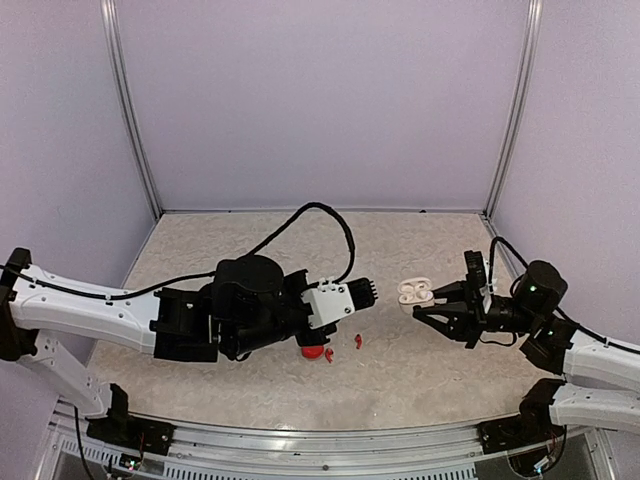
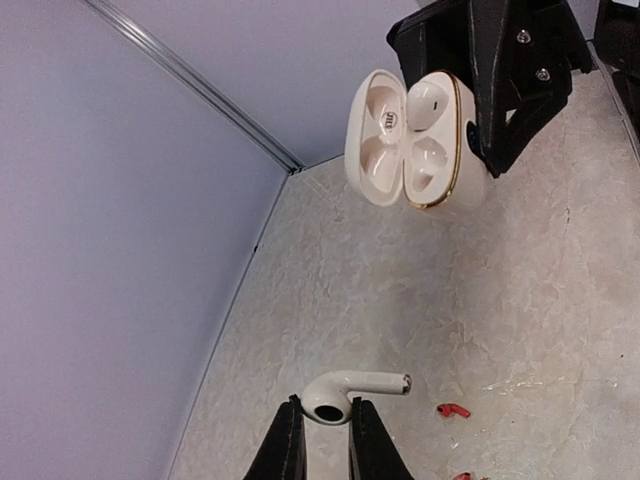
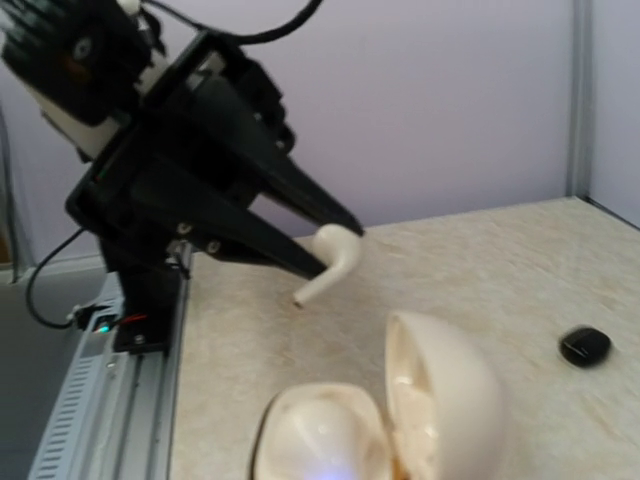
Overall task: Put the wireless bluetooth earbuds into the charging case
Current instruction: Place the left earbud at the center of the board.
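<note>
My left gripper (image 1: 372,292) is shut on a white earbud (image 2: 345,392), pinching its head, with the stem sticking out sideways. The bud also shows in the right wrist view (image 3: 330,262), held above the table. My right gripper (image 1: 428,304) is shut on an open white charging case (image 1: 415,292) and holds it in the air facing the left gripper. In the left wrist view the case (image 2: 410,140) shows its lid and wells, a short gap ahead of the bud. In the right wrist view the case (image 3: 400,420) fills the bottom edge.
A red case (image 1: 314,350) and two red earbuds (image 1: 356,341) lie on the table under the left arm; one red bud (image 2: 453,410) shows in the left wrist view. A small black case (image 3: 585,346) lies further off. Walls enclose three sides.
</note>
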Controlling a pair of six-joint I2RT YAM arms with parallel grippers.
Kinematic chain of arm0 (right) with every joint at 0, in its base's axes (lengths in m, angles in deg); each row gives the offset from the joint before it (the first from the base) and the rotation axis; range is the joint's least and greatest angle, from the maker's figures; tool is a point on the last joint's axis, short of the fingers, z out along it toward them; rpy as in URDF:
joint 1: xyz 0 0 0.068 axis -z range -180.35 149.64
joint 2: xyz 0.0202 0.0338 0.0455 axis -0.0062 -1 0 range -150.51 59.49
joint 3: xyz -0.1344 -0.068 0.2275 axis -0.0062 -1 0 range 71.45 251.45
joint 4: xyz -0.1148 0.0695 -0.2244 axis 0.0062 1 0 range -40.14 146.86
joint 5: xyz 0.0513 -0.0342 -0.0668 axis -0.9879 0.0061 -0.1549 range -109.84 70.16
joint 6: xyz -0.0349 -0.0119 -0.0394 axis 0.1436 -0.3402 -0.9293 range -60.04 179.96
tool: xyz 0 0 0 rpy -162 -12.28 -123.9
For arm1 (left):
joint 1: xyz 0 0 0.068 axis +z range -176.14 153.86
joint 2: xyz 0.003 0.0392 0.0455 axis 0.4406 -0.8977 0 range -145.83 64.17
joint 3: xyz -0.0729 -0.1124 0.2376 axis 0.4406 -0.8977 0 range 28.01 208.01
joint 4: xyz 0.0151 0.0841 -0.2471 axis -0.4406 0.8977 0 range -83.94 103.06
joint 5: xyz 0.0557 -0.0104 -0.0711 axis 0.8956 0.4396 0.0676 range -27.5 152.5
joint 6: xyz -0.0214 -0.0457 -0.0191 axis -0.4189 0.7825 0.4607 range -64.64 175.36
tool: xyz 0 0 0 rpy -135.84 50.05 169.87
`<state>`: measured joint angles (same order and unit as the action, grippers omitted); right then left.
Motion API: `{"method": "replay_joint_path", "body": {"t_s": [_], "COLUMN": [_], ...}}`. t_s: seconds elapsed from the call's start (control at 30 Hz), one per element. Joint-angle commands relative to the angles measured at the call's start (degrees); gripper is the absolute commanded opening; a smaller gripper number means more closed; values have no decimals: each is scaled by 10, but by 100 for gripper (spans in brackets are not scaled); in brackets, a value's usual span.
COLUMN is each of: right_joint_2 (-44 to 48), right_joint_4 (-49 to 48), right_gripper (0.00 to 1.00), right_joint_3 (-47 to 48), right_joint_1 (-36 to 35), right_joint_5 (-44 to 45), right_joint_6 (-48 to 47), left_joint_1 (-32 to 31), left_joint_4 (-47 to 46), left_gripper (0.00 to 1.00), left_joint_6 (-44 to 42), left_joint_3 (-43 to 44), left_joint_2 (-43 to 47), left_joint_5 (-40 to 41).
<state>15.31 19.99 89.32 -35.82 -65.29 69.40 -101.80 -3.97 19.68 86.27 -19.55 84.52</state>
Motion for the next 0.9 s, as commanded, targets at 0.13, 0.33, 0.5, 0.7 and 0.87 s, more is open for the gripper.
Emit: {"method": "replay_joint_path", "body": {"t_s": [0.13,0.33,0.5,0.7,0.87], "right_joint_2": [-20,-32,-60,-81,-96], "right_joint_4": [-68,-58,-53,-60,-81], "right_gripper": [0,0,0,0,0], "right_joint_3": [-1,8,28,35,36], "right_joint_1": [-35,-53,-57,-65,-77], "right_joint_5": [-43,-23,0,24,30], "right_joint_6": [-32,-42,0,40,76], "left_joint_1": [-49,-77,-85,-86,-86], "left_joint_4": [-26,-42,-50,-63,-74], "left_gripper": [14,14,14,14,14], "left_joint_6": [-83,-120,-135,-145,-158], "left_joint_3": [29,31,34,37,41], "left_joint_2": [18,15,8,0,-11], "left_joint_5": [88,117,125,136,149]}}
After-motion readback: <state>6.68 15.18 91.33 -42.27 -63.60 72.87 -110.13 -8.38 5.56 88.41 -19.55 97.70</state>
